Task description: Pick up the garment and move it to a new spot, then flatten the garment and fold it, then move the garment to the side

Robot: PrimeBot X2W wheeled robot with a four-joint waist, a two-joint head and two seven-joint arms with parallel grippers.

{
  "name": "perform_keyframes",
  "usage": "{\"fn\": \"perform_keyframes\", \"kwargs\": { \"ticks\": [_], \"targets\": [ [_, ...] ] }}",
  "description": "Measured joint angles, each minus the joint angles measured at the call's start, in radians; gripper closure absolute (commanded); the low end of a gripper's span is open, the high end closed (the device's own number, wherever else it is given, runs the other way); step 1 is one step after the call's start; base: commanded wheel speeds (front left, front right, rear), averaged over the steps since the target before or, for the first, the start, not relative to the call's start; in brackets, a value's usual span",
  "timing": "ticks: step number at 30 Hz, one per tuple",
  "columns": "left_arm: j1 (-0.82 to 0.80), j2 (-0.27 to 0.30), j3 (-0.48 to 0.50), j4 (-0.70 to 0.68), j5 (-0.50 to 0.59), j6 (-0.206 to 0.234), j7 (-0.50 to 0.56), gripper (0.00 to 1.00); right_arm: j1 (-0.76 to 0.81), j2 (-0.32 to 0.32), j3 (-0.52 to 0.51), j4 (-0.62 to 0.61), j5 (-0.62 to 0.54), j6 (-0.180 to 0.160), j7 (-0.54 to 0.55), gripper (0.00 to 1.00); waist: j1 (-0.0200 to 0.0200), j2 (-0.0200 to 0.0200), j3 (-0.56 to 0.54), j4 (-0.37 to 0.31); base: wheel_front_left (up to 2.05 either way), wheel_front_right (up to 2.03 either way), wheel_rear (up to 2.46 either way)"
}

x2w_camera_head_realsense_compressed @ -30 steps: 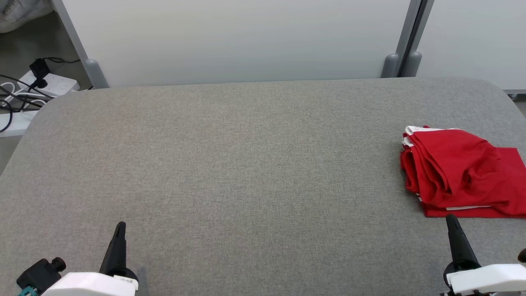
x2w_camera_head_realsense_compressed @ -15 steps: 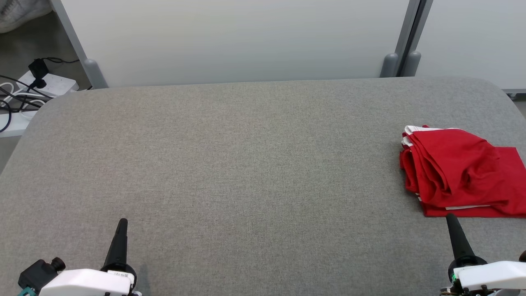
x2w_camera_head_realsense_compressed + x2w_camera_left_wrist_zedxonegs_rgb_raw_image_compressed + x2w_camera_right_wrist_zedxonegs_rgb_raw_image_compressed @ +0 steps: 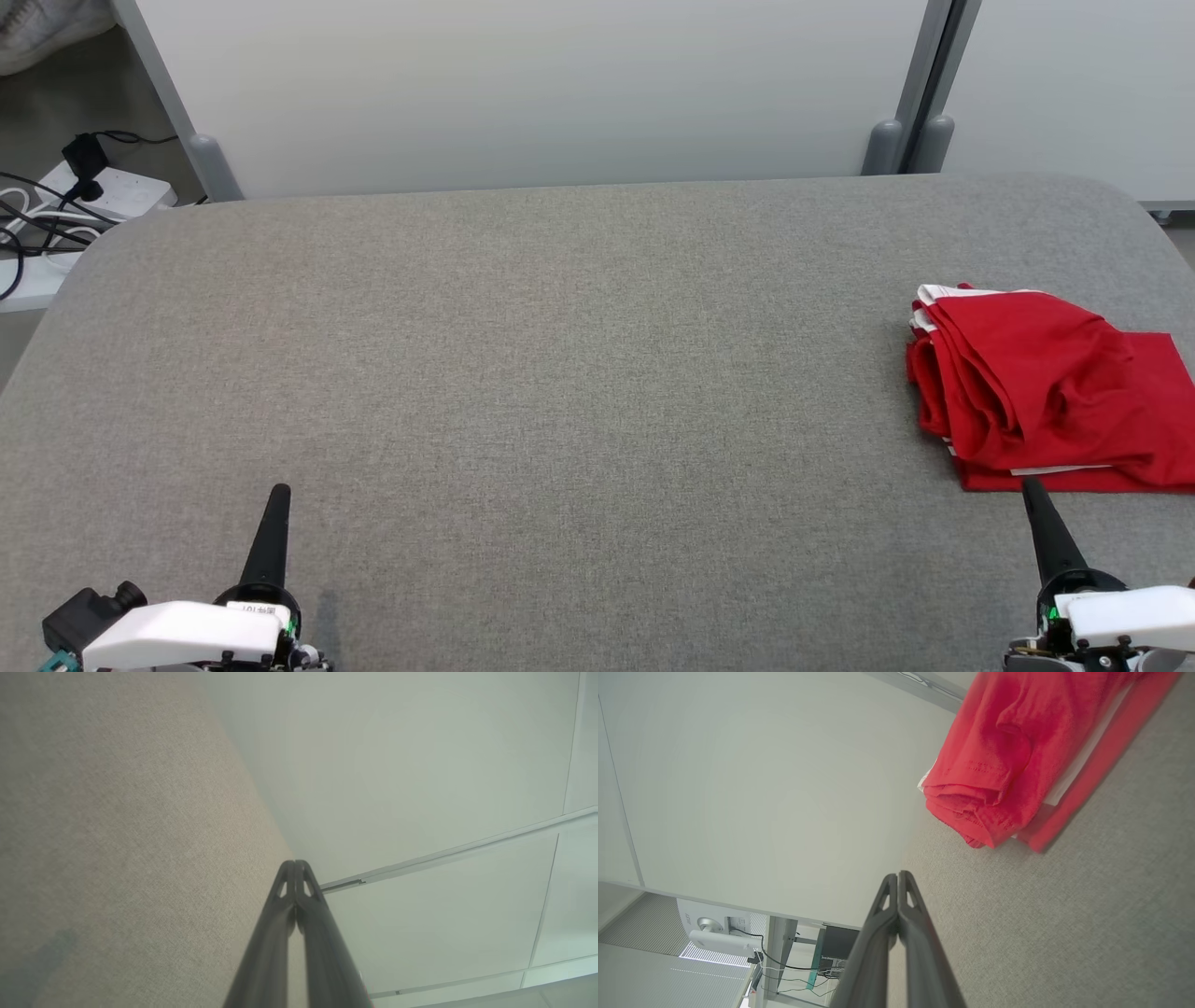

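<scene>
Left gripper [image 3: 279, 493], right gripper [image 3: 1031, 487] tips together, empty; both should stay shut, clear of the folded garment [image 3: 1046, 392].

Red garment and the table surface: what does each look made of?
Red garment: soft knit fabric, possibly cotton jersey, matte. It lies in limp folds, with stitched hems and white trim visible in the right wrist view. Table surface: grey woven textile covering, matte, with a fine flecked weave. What lies beneath cannot be told.
</scene>
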Motion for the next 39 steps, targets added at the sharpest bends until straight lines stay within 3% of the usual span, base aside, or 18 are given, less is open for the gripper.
{"fn": "perform_keyframes", "kwargs": {
  "ticks": [30,39],
  "targets": [
    [-0.038,-0.030,0.031,0.027,-0.304,-0.034,0.069,1.00,-0.042,0.000,-0.030,0.053,0.321,0.000,0.063,1.00,0.0000,0.0000,0.001,-0.005,0.00,0.00,0.00],
    [-0.038,-0.030,0.031,0.028,-0.306,-0.034,0.069,1.00,-0.044,0.000,-0.032,0.054,0.325,-0.003,0.067,1.00,0.0000,0.0000,0.001,-0.005,0.00,0.00,0.00]
  ]
}}
